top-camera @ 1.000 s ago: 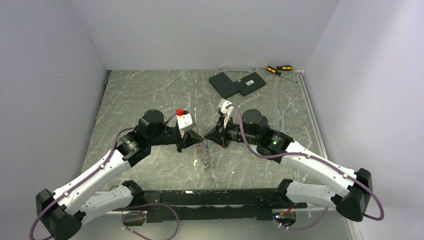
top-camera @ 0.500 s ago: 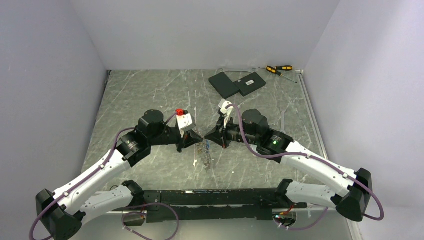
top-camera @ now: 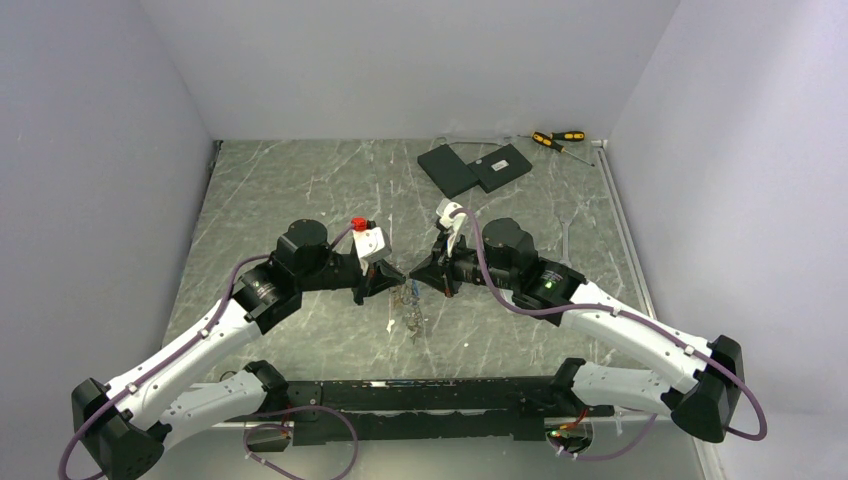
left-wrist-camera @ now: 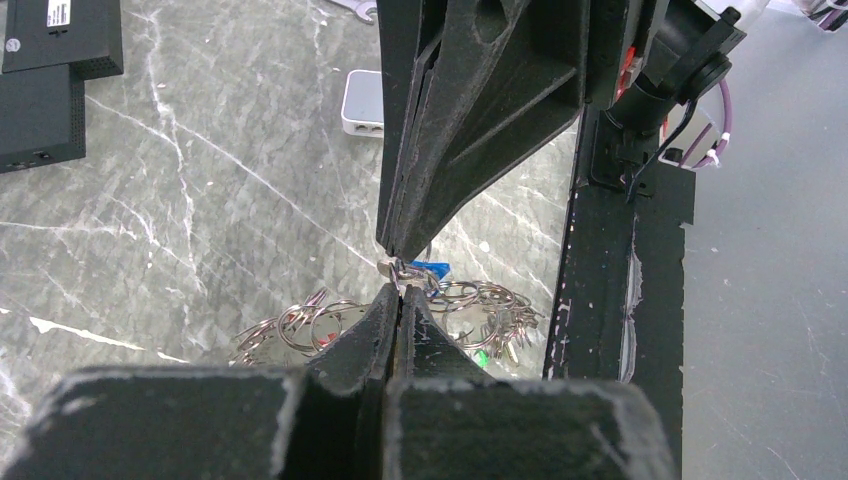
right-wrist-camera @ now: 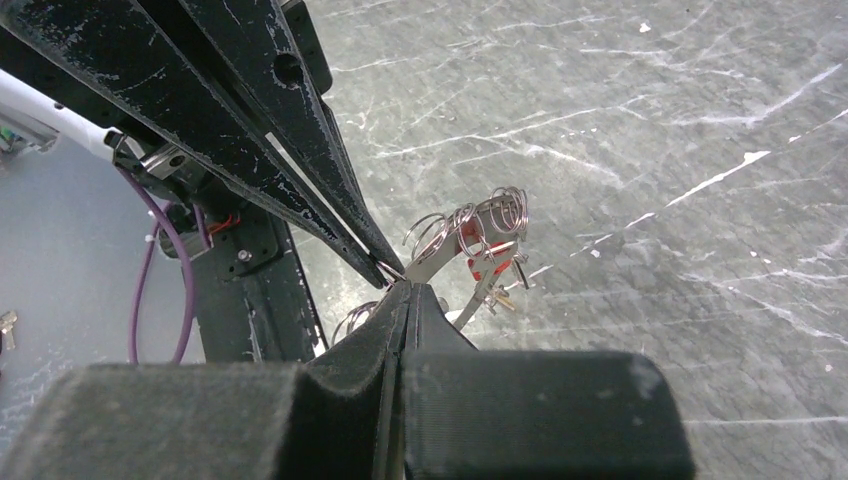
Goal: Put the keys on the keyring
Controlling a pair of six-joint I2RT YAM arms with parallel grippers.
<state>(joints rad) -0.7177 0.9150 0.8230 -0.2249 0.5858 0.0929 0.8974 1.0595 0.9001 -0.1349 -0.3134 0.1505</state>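
In the top view my left gripper (top-camera: 397,279) and right gripper (top-camera: 412,277) meet tip to tip above the table's middle. Both are shut on the thin metal keyring (right-wrist-camera: 447,256), which hangs between them. Small rings and grey keys (top-camera: 411,308) dangle from it just over the marble. The left wrist view shows my left gripper (left-wrist-camera: 397,291) pinched on the wire, with the right gripper's fingers (left-wrist-camera: 470,110) coming down onto the same spot. Blue (left-wrist-camera: 431,268), green (left-wrist-camera: 483,356) and red (right-wrist-camera: 488,266) tags show among the rings (left-wrist-camera: 302,325). My right gripper (right-wrist-camera: 408,288) grips the band's end.
Two black flat slabs (top-camera: 475,167) lie at the back of the table, with yellow-and-black screwdrivers (top-camera: 558,139) beside them at the back right. A small white box (left-wrist-camera: 362,102) sits on the marble. The black base rail (left-wrist-camera: 612,300) runs along the near edge.
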